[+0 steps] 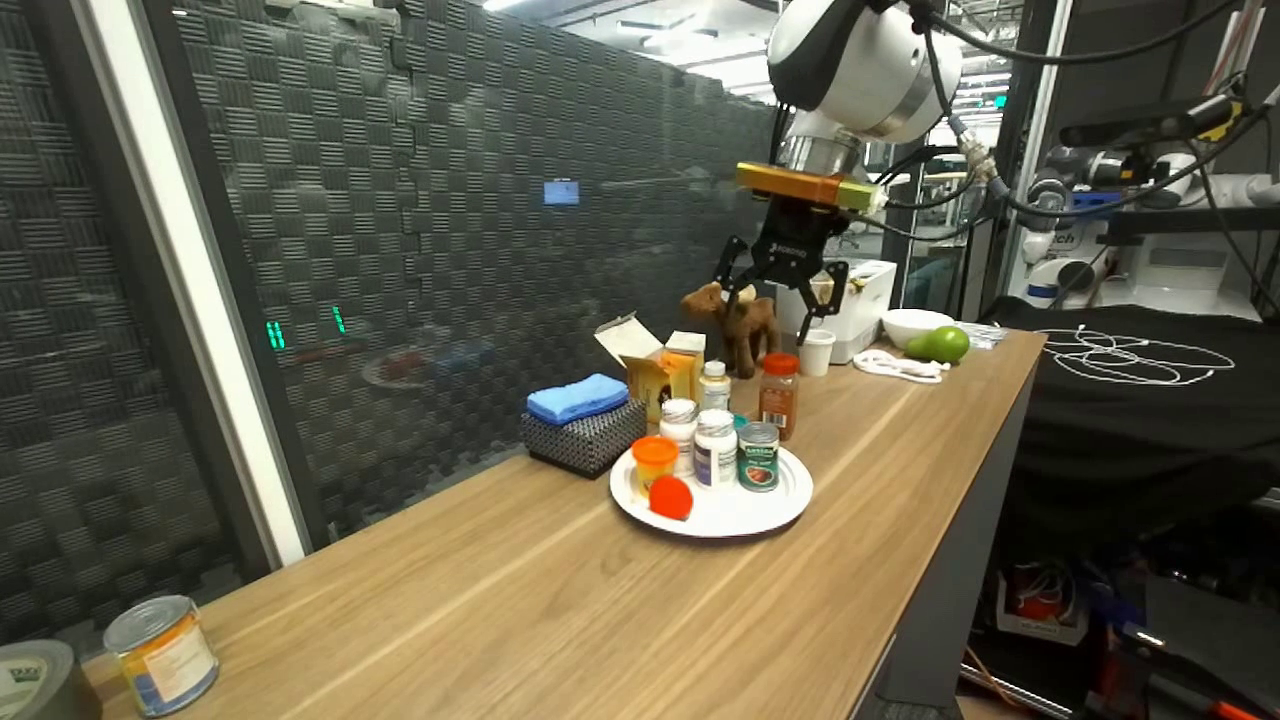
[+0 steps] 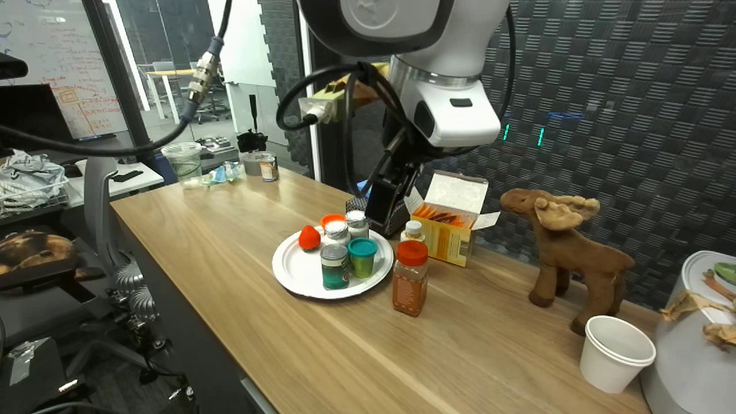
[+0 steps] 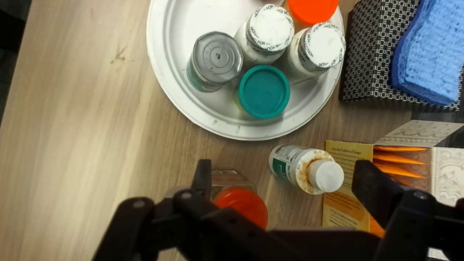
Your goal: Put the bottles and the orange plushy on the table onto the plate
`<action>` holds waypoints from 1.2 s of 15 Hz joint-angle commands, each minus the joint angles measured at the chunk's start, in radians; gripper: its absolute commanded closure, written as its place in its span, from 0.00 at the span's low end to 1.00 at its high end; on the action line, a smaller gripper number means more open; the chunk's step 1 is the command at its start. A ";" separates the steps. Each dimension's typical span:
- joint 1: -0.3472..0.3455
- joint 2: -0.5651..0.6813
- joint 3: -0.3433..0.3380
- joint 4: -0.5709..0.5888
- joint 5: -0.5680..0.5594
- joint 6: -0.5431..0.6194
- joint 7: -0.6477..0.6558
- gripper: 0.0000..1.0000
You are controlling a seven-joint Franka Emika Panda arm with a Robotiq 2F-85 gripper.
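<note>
My gripper [image 3: 284, 175] hangs open above the table [image 1: 480, 590], nothing between its fingers. Below it in the wrist view stand a small white-capped bottle [image 3: 301, 168] with a green label and a red-lidded spice bottle [image 3: 241, 206], partly hidden by a finger. Both are off the plate [image 3: 174, 87]. On the plate are two white bottles [image 1: 715, 450], a teal-lidded jar [image 2: 362, 257], a green can [image 1: 758, 458] and an orange-lidded jar [image 1: 655, 462]. A small orange-red thing [image 2: 309, 237], seemingly the orange plushy, also lies on the plate.
An opened yellow box [image 2: 448, 238] stands close beside the white-capped bottle. A patterned box [image 1: 585, 435] with a blue cloth [image 1: 577, 398] flanks the plate. Farther along are a brown moose plush [image 2: 575, 247], white cups [image 2: 615, 353] and a white appliance [image 1: 865, 300].
</note>
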 commanded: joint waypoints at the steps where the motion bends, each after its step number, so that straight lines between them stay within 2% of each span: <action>1: 0.013 0.084 -0.007 0.102 -0.039 -0.044 0.090 0.00; 11: 0.026 0.124 -0.031 0.120 -0.197 0.007 0.249 0.00; 12: 0.024 0.126 -0.031 0.122 -0.202 0.005 0.253 0.03; 14: 0.019 0.131 -0.026 0.129 -0.202 -0.004 0.247 0.28; 15: 0.018 0.133 -0.024 0.130 -0.201 -0.006 0.243 0.31; 18: 0.015 0.128 -0.023 0.123 -0.195 -0.002 0.235 0.55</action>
